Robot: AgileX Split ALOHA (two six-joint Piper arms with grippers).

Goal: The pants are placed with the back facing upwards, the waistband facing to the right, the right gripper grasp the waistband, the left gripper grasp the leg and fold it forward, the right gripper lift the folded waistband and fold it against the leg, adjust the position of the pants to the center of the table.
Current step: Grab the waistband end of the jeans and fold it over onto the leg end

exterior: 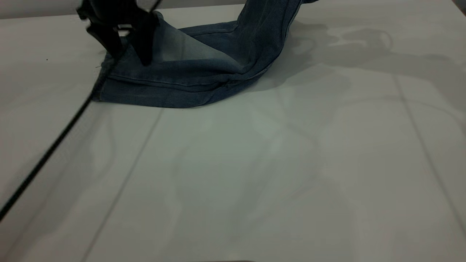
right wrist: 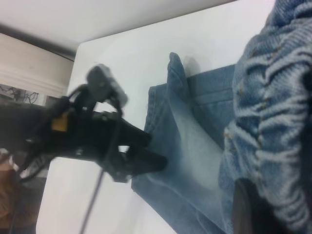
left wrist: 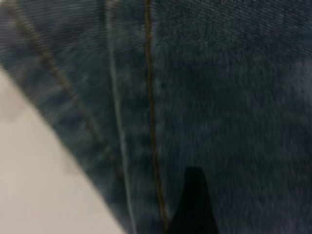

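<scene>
The blue denim pants point(exterior: 174, 87) lie folded lengthwise at the far side of the white table point(exterior: 255, 163). Their right part rises off the table and out of the exterior view's top. The leg point(exterior: 189, 54) lies flat on top, its pale faded side showing. My left gripper point(exterior: 130, 58) stands open at the leg's end, its fingers apart and tips just above the denim. In the left wrist view, one finger point(left wrist: 195, 209) hovers over stitched seams. My right gripper point(right wrist: 275, 195) is shut on the ruched waistband point(right wrist: 273, 122) and holds it up. The left gripper point(right wrist: 157, 150) shows beyond.
A black cable point(exterior: 47, 153) runs from the left arm diagonally to the near left corner of the exterior view. The table's far edge point(exterior: 204, 6) lies just behind the pants. Bare white tabletop spreads in front of and to the right of the pants.
</scene>
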